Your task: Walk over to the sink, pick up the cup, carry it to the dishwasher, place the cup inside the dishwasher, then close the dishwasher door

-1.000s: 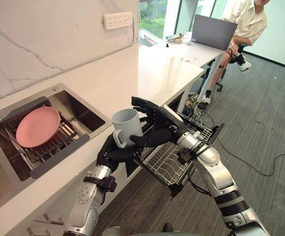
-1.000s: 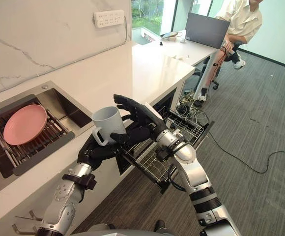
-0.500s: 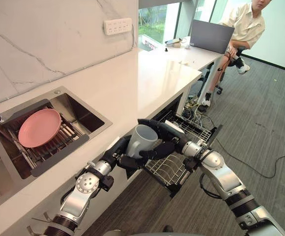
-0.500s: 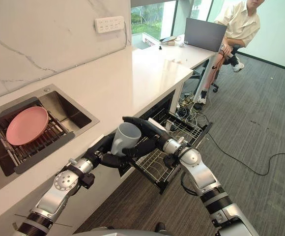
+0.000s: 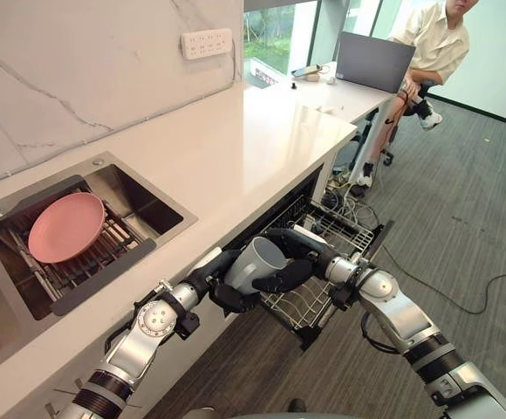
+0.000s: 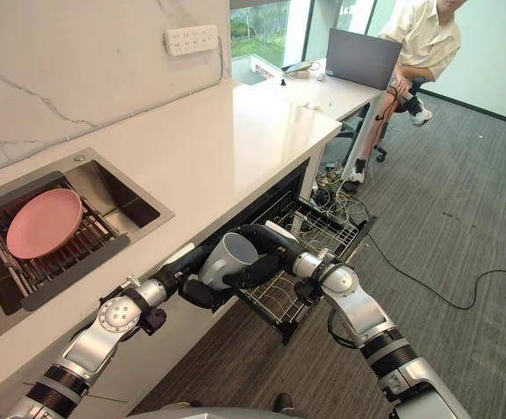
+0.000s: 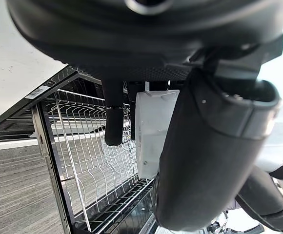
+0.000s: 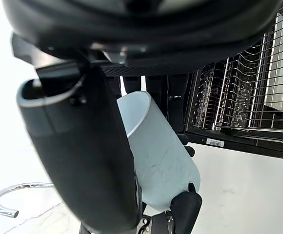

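Observation:
The pale grey cup [image 5: 255, 262] hangs tipped on its side, mouth toward the right, just off the counter's front edge and above the pulled-out wire dishwasher rack [image 5: 312, 298]. My left hand [image 5: 225, 293] curls round its base and handle side from below. My right hand [image 5: 295, 253] wraps over it from the other side, thumb across its near side and fingers behind its far side. The right wrist view has the cup [image 8: 156, 151] clamped between thumb and fingers [image 8: 185, 207], with the rack [image 8: 239, 97] behind. The left wrist view looks past my fingers onto the rack [image 7: 83, 161].
The white counter [image 5: 235, 148] runs along the left, with a sink [image 5: 153, 205] holding a pink plate [image 5: 65, 225] on a drying rack. A person [image 5: 436, 44] sits at a desk with a laptop [image 5: 375, 59] at the far right. Grey carpet [image 5: 462, 218] lies to the right.
The cup has come down from above the counter edge to in front of it and tipped from upright onto its side. My right hand has gone from flat against it to wrapped round it.

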{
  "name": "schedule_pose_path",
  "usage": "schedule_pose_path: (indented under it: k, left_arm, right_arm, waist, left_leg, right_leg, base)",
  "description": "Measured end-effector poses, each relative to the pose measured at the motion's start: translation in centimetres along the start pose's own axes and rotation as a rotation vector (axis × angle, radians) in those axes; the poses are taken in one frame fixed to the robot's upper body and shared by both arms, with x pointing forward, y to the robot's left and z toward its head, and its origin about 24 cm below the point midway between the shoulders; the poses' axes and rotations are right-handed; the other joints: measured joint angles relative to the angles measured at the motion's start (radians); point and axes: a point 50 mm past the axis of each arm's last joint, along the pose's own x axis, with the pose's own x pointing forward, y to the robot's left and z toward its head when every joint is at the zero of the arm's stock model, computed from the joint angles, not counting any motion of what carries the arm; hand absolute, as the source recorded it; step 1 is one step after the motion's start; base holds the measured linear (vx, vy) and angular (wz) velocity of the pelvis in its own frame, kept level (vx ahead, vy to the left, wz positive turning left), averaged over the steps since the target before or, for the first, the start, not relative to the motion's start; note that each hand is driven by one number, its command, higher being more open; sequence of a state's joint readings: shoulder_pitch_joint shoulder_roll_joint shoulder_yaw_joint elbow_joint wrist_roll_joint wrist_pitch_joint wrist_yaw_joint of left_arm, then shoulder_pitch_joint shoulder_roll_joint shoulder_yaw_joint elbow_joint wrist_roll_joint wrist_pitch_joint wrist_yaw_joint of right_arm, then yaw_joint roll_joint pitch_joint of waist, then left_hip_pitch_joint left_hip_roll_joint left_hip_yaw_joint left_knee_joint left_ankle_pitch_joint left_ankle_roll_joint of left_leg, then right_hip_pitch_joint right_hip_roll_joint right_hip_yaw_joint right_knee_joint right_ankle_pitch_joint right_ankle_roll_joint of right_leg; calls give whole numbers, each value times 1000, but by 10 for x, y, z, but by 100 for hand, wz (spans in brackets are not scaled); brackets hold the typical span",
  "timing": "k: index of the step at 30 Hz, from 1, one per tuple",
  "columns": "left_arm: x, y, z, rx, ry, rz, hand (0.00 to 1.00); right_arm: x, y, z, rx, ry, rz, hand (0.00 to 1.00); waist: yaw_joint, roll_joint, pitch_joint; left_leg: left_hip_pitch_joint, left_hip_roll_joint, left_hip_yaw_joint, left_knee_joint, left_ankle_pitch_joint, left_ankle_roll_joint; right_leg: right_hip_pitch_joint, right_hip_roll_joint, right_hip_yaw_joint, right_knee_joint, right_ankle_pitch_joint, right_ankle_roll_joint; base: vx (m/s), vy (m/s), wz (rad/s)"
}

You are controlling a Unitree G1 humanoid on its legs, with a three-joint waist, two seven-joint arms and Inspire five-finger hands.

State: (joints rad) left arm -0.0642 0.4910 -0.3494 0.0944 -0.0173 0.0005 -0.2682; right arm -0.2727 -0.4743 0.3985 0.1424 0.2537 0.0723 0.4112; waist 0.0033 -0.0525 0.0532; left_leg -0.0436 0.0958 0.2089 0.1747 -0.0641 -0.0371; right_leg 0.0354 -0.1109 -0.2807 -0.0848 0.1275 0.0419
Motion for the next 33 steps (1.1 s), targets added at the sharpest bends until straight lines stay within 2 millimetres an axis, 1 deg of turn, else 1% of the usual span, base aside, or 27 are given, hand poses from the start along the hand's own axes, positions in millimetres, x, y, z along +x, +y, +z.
schedule_pose_path:
  k: [1,4,6,7,9,11,13,17,19,26,28,30,31,33]
  left_arm:
    - [0,0,0,-2,-2,1,90]
    - [1,5,13,-48,-71,66,90]
    - [-3,10,30,-97,-165,153,90]
    - [-5,11,35,-102,-191,170,90]
    - [-11,14,53,-109,-296,229,90]
    - [-16,14,61,-124,-359,273,90]
    - [-19,15,66,-138,-398,306,90]
    - [-21,14,65,-211,-429,340,90]
    - [-22,10,61,-239,-416,346,90]
    - [-24,-1,53,-333,-403,339,90]
    - [-26,-6,52,-376,-417,334,90]
    - [-29,-11,49,-416,-414,337,90]
    - [-30,-12,47,-425,-410,338,90]
    - [-33,-15,42,-442,-391,347,90]
  right_arm:
    - [0,0,0,0,-2,-1,30]
    - [-7,-7,15,7,-80,-56,30]
    - [-14,-9,31,25,-186,-108,30]
    - [-17,-10,34,26,-216,-123,30]
    - [-28,-12,49,13,-333,-177,30]
    - [-33,-11,56,5,-405,-201,30]
    - [-35,-9,59,13,-453,-220,30]
    - [-36,-2,54,69,-490,-263,30]
    - [-36,2,47,106,-479,-274,30]
    - [-41,9,33,153,-442,-312,30]
    - [-46,0,22,189,-407,-436,30]
    - [-61,-17,4,234,-353,-618,30]
    - [-65,-20,1,240,-341,-656,30]
    - [-81,-30,-9,254,-313,-773,30]
  waist:
    - [0,0,0]
    - [7,-2,1]
    - [5,-3,1]
    - [4,-4,2]
    - [4,-4,2]
    - [1,-4,2]
    - [0,-5,3]
    - [-4,-6,3]
    - [-4,-6,3]
    - [-18,-6,4]
    - [-17,-8,5]
    - [-18,-7,6]
    - [-18,-7,6]
    - [-21,-5,7]
  left_leg:
    - [1,0,0,0,0,0]
    - [6,0,6,-4,0,0]
    - [11,0,9,-7,0,0]
    - [12,0,10,-8,0,0]
    - [22,-3,13,-17,0,0]
    - [37,-5,16,-27,0,0]
    - [50,-7,19,-36,0,0]
    - [56,-11,20,-45,0,0]
    - [58,-12,21,-51,0,-1]
    - [58,-12,28,-51,-7,-9]
    - [58,-13,30,-51,-11,-9]
    - [58,-15,30,-51,-17,-5]
    - [58,-15,31,-51,-18,-6]
    - [57,-13,34,-52,-20,-8]
  right_leg:
    - [0,0,0,0,0,0]
    - [-1,0,1,1,-2,-3]
    - [-1,0,2,3,-7,-8]
    - [-1,0,3,3,-7,-9]
    - [-1,-2,4,8,-11,-4]
    - [2,-5,6,21,-21,1]
    - [6,-9,8,29,-34,-2]
    - [5,-12,8,34,-42,5]
    - [5,-12,8,34,-39,14]
    - [1,-12,15,33,-44,20]
    - [1,-13,16,33,-46,22]
    - [1,-15,17,33,-49,26]
    - [0,-15,17,33,-50,26]
    - [-3,-13,20,33,-51,26]
  base:
    - [-23,9,-6]
    - [-20,13,-5]
    - [-9,18,-4]
    - [0,0,0]
    - [0,0,0]
    - [-3,14,-2]
    - [0,0,0]
    - [0,0,0]
    - [0,0,0]
    - [20,11,-3]
    - [0,0,0]
    - [0,0,0]
    - [0,0,0]
    - [15,-2,-5]
